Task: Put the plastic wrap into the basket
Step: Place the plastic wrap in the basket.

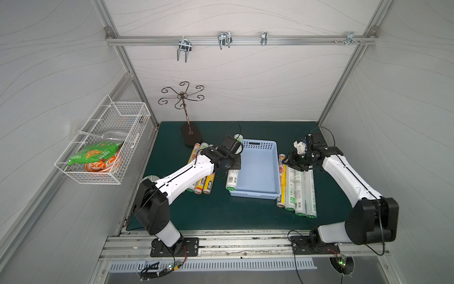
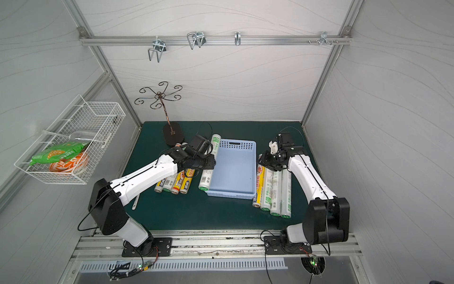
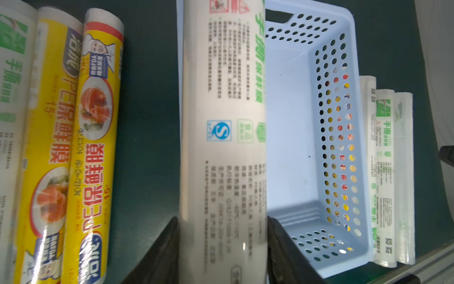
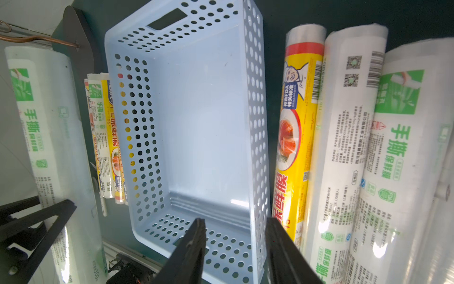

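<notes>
The left arm (image 1: 186, 173) and right arm (image 1: 344, 172) are showing white shells, black joints, thin black cables, and tapering black fingers (image 3: 157, 250).

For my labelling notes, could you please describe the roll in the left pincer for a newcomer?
Find the blue basket on the mat. Along its left side runs one white roll with green print, clamped in the left pincer. It is alone; other rolls lie in packed rows.

I get bright, even overhead light in both top views, soft shadows on the table (image 1: 221, 214), walls (image 1: 245, 86) bowing at the edges. In the left wrist view the white roll (image 3: 221, 147) blurs toward 6 o'clock; glare streaks a yellow roll (image 3: 51, 152).
</notes>
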You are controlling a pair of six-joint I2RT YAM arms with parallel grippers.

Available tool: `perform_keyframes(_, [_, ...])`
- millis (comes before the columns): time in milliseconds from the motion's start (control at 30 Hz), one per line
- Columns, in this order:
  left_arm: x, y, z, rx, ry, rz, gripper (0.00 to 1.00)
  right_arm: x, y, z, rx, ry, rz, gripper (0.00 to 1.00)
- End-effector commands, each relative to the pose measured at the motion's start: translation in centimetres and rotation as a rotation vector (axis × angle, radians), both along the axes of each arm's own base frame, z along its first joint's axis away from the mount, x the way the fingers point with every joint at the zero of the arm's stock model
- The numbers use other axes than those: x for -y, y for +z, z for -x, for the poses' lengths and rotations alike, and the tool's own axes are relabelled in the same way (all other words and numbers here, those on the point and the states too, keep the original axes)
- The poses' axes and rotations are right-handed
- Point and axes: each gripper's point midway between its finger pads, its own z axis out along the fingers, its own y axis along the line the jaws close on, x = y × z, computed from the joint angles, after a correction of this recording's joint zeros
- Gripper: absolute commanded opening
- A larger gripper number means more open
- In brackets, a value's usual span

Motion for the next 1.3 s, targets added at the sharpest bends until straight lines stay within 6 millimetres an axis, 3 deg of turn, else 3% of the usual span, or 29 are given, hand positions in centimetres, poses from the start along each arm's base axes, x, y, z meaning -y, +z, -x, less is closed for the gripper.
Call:
perform_keyframes(0, [3.1, 3.3, -2.8, 0.129, 0.040, 0.110, 0.21, 0.8, -0.2, 0.2, 0.004, -0.026, 0.013, 0.44])
perform_keyframes(233, [5.1, 0.9, -3.3, 0.129, 0.045, 0.068, 0.22, 1.4, -1.5, 0.3, -0.024, -0.038, 0.029, 0.44])
perform_keyframes(733, [4.8, -5.7, -4.7, 0.087, 0.102, -0.075, 0.20, 1.5, -4.0, 0.5, -0.065, -0.030, 0.077, 0.45])
perform_keyframes(1033, [4.8, -5.3, -5.7, 0.129, 0.124, -0.083, 0.19, 0.8, -4.5, 0.4, -0.076, -0.012, 0.082, 0.44])
perform_keyframes(1267, [5.1, -6.8, -6.3, 0.128, 0.107, -0.117, 0.19, 0.8, -5.0, 0.5, -0.087, -0.010, 0.093, 0.45])
